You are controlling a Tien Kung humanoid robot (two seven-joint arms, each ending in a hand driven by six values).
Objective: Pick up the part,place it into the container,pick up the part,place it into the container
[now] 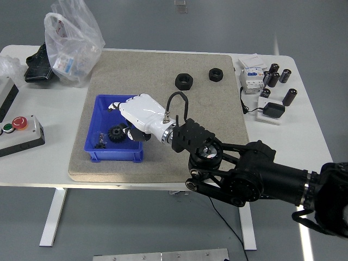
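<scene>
The blue container (97,153) sits near the mat's (217,125) front-left edge. The right hand (138,114) hovers over its right side, fingers loosely curled, holding nothing; a black gear (116,132) lies inside.

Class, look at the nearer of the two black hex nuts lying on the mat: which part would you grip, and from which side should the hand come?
Grip the nearer hex nut across two opposite flat sides, coming straight down from above. It lies flat on the mat with its hole up, so only its low side faces offer parallel surfaces, and nothing stands close around it.
</scene>
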